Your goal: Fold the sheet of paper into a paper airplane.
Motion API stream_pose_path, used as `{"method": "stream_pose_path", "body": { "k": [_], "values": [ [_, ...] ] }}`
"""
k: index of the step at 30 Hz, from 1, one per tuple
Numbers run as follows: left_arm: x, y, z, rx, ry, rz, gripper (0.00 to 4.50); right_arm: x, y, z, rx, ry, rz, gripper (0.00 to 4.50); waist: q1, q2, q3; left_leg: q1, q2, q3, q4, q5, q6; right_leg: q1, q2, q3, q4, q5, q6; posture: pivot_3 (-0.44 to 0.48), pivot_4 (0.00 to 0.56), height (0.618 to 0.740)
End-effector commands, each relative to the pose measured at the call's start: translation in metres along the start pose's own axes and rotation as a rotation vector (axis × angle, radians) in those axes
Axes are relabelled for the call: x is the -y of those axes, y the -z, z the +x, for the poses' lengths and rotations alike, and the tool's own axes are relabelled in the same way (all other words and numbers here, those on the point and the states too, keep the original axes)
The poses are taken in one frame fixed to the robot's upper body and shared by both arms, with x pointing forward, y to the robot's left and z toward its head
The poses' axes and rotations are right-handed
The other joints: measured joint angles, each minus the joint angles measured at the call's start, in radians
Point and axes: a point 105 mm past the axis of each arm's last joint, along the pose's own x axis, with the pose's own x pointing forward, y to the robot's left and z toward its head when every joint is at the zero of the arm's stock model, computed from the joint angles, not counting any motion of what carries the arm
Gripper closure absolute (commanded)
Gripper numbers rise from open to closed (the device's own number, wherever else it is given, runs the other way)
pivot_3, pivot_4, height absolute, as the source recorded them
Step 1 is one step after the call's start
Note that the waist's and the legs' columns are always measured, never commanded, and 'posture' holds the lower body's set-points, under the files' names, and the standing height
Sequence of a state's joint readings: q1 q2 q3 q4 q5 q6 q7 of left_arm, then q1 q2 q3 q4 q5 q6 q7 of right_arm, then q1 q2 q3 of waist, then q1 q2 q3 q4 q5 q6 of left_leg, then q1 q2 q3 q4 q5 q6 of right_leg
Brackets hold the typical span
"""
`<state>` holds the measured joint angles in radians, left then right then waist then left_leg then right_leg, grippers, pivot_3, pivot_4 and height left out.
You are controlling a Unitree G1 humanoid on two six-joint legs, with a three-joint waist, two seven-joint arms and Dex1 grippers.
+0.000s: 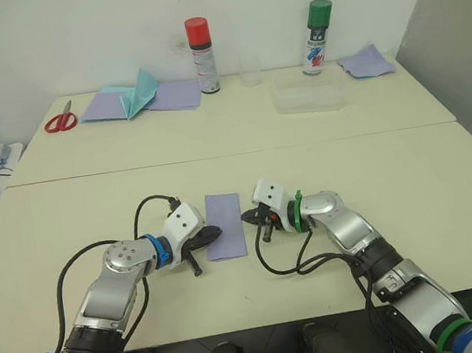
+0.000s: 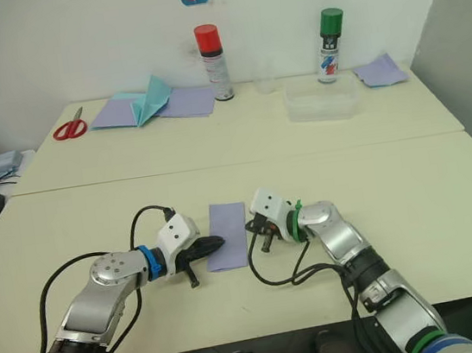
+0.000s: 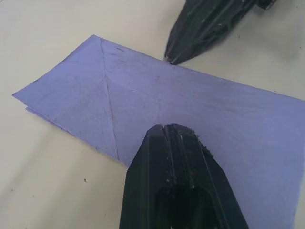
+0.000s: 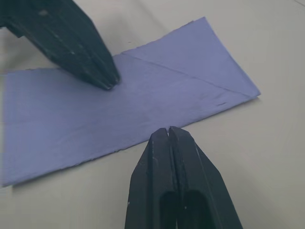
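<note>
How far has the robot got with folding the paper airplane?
Done: the sheet of paper lies folded in half, with faint diagonal creases. In hand: the left hand, shut, presses on it; the right hand, shut, sits at its edge. Left: the nose and wings, since no pointed shape exists yet.

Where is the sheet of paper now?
The sheet of paper lies flat on the near table, between the left gripper and the right gripper.

The room is bright with soft, even light from above, so the surface (image 1: 391, 165) has only faint, short shadows, no glare, and the close black fingers (image 3: 176, 191) look blurry.
</note>
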<state>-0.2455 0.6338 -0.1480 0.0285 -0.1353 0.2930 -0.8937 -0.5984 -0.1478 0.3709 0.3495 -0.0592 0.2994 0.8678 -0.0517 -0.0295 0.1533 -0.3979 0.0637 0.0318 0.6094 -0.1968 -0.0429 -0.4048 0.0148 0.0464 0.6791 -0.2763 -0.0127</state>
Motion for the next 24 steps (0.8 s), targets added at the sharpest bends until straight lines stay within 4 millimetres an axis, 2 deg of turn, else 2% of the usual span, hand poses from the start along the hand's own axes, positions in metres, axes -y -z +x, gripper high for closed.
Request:
{"method": "stream_pose_path", "body": {
  "k": [1, 4, 7, 10, 14, 17, 20, 24],
  "values": [
    [0.013, 0.032, 0.006, -0.110, 0.033, -0.063, 4.50, -0.031, 0.010, 0.009, -0.037, -0.137, 0.027, 4.47, 0.000, 0.000, -0.001, 0.000, 0.000, 0.000, 0.000, 0.000, 0.000, 0.000, 0.000, 0.000, 0.000, 0.000, 0.000, 0.000, 0.150, 0.740],
    [0.014, 0.033, 0.007, -0.111, 0.034, -0.062, 4.50, -0.036, 0.010, 0.006, -0.037, -0.161, 0.027, 4.47, 0.000, 0.000, -0.003, 0.000, 0.000, 0.000, 0.000, 0.000, 0.000, 0.000, 0.000, 0.000, 0.000, 0.000, 0.000, 0.000, 0.150, 0.740],
    [0.014, 0.033, 0.007, -0.111, 0.036, -0.060, 4.50, -0.031, 0.005, 0.005, -0.014, -0.123, 0.029, 4.47, 0.000, 0.000, -0.003, 0.001, 0.000, -0.001, 0.000, 0.000, 0.000, 0.000, 0.001, -0.001, 0.000, 0.000, -0.001, 0.000, 0.150, 0.740],
    [0.015, 0.033, 0.008, -0.110, 0.038, -0.059, 4.50, -0.020, -0.005, 0.001, 0.029, -0.077, 0.017, 4.47, 0.000, 0.000, -0.003, 0.001, 0.000, -0.001, 0.000, 0.000, 0.000, 0.000, 0.001, -0.001, 0.000, -0.001, -0.001, 0.000, 0.150, 0.740],
    [0.015, 0.033, 0.009, -0.110, 0.040, -0.056, 4.50, 0.004, -0.026, -0.002, 0.135, 0.063, 0.036, 4.47, 0.000, 0.000, -0.002, 0.000, 0.000, -0.001, 0.000, 0.000, 0.000, 0.000, 0.001, 0.000, 0.000, -0.002, -0.003, 0.000, 0.150, 0.740],
    [0.015, 0.033, 0.009, -0.109, 0.042, -0.054, 4.50, 0.019, -0.033, 0.000, 0.166, 0.137, 0.056, 4.47, 0.002, 0.001, -0.001, 0.000, 0.000, -0.001, 0.000, 0.000, 0.000, -0.001, 0.001, -0.001, 0.000, -0.001, -0.001, 0.000, 0.150, 0.740],
    [0.015, 0.033, 0.010, -0.109, 0.042, -0.052, 4.50, 0.021, -0.035, 0.007, 0.168, 0.149, 0.090, 4.47, 0.003, 0.001, -0.001, -0.001, 0.000, -0.001, 0.000, 0.000, 0.000, -0.001, 0.000, 0.000, 0.000, 0.000, -0.001, 0.000, 0.150, 0.740],
    [0.014, 0.032, 0.010, -0.108, 0.043, -0.048, 4.50, 0.020, -0.019, 0.015, 0.063, 0.148, 0.046, 4.47, 0.006, 0.001, -0.001, -0.002, 0.000, 0.000, 0.000, 0.000, 0.000, -0.001, 0.000, 0.000, 0.000, 0.000, 0.000, 0.000, 0.150, 0.740]
  ]
}}
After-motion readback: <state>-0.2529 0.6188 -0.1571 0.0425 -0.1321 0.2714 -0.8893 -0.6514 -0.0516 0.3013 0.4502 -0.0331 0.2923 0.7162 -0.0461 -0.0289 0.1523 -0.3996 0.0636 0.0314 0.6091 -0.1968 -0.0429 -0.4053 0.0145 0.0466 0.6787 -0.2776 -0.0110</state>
